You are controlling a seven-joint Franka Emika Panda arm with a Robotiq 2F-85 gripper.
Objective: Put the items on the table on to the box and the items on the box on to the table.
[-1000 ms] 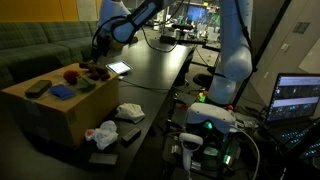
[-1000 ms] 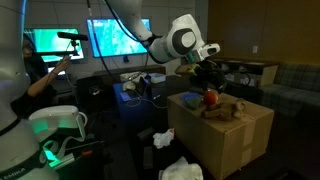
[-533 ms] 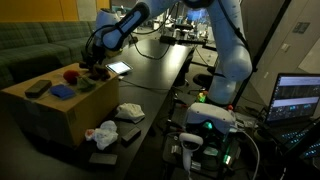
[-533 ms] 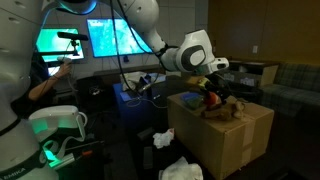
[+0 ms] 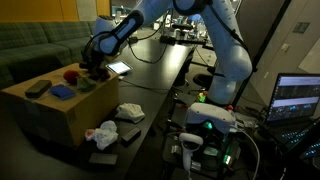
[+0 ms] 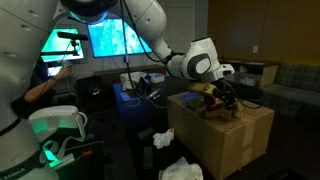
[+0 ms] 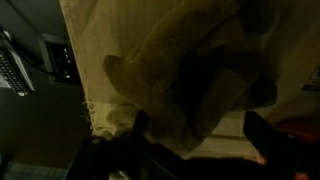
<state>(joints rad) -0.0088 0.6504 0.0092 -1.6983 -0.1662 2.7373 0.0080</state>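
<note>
The box (image 5: 45, 110) (image 6: 225, 140) stands on the dark table (image 5: 150, 75). On its top lie a red ball (image 5: 68, 74), a blue item (image 5: 62, 91), a dark flat item (image 5: 37, 88) and a brown soft item (image 5: 95, 73) (image 6: 228, 110). My gripper (image 5: 92, 68) (image 6: 226, 95) hangs low over the brown soft item. In the wrist view that item (image 7: 190, 70) fills the middle, and my gripper (image 7: 200, 135) is open with one dark finger on each side of it. I cannot tell whether the fingers touch it. A phone-like device (image 5: 119, 68) lies on the table near the box.
White crumpled cloths (image 5: 128, 112) (image 5: 100, 132) lie low beside the box, next to dark flat things. A laptop (image 5: 297, 98) glows at the right. Cables and equipment crowd the far end of the table (image 5: 185, 35). Monitors (image 6: 115, 40) stand behind the arm.
The arm has swung over the box and come down, so the gripper now sits just above the brown soft item. The jaws have stayed open.
</note>
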